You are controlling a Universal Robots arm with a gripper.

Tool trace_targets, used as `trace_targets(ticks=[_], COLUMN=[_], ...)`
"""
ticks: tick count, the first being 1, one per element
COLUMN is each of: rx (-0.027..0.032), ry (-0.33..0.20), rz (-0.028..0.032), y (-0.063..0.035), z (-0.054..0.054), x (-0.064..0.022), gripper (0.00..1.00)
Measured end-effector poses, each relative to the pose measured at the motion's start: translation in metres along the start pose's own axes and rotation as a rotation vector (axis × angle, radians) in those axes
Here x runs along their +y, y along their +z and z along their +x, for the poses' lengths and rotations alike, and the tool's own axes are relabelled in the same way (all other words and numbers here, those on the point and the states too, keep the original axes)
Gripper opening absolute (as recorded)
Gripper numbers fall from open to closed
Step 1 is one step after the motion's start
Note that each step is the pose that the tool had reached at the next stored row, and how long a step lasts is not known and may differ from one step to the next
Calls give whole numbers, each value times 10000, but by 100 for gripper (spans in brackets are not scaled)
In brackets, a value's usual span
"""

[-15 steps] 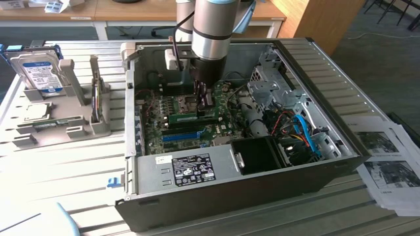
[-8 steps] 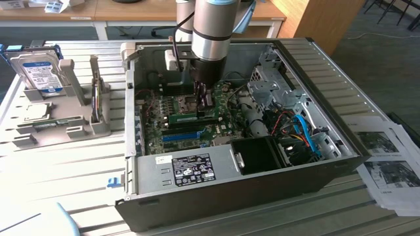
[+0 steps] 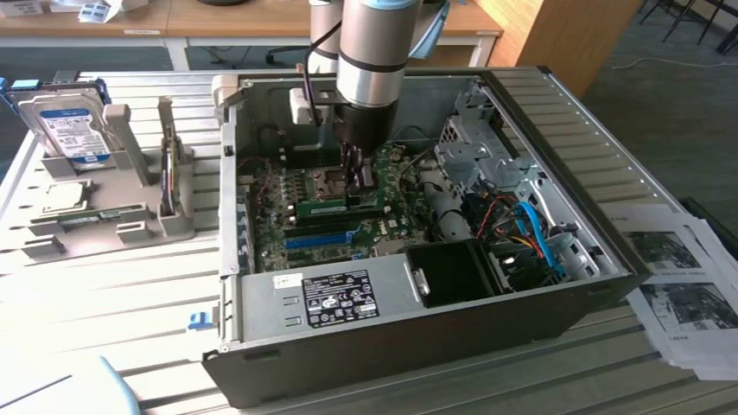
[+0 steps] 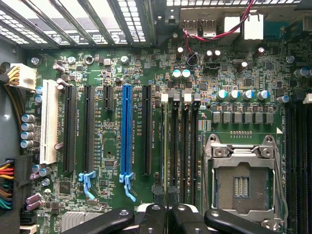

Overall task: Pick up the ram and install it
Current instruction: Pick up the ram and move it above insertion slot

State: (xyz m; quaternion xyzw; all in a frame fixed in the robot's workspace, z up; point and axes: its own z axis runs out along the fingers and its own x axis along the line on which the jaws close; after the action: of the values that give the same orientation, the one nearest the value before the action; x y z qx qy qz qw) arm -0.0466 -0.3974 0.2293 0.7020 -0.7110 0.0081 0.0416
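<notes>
**Sam:** Where is the gripper (image 3: 359,173)?

**Mia:** Down inside the open computer box (image 3: 600,173). It hangs from the big silver arm (image 3: 372,60).

**Sam:** What is closest to it?

**Mia:** A green ram (image 3: 340,207), just by its tip, on the board. I can't tell if they touch.

**Sam:** And the blue thing?

**Mia:** That's a long blue slot (image 3: 317,240). It is past the ram, a bit farther from the gripper.

**Sam:** What is far from it?

**Mia:** A hard drive (image 3: 67,130) with a blue label. It stands in a grey holder (image 3: 127,229), well apart from the gripper, outside the box, toward the exterior view's left. Papers (image 3: 680,285) lie well apart on the other side, on the table (image 3: 116,294).
</notes>
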Motion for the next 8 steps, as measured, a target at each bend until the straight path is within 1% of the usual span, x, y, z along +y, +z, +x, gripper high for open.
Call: trace_targets(ticks=[8], rx=[1], ry=[0], rz=[0], y=[7], z=[0], x=[0], gripper=[11])
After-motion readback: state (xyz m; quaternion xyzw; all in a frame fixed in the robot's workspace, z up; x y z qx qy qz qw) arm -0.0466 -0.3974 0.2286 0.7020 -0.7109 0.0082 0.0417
